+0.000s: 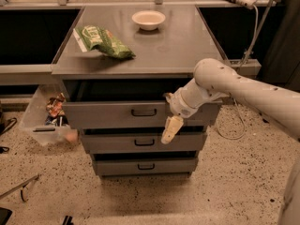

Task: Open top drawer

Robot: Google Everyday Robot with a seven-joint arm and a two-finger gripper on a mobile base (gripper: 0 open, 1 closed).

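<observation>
The top drawer (108,115) is the widest grey metal front of the cabinet. Its small dark bar handle (144,112) sits at the centre. The drawer stands out a little from the cabinet, with a dark gap above it under the grey top. My gripper (169,125) hangs in front of the drawer's right half, just right of the handle and slightly below it. It reaches down over the gap to the middle drawer (117,143). It is not on the handle. My white arm (243,90) comes in from the right.
A green snack bag (103,41) and a white bowl (148,19) lie on the cabinet top. The bottom drawer (117,166) is shut. A clear bin of snacks (47,118) stands on the floor at the left. A cable (248,55) hangs at the right.
</observation>
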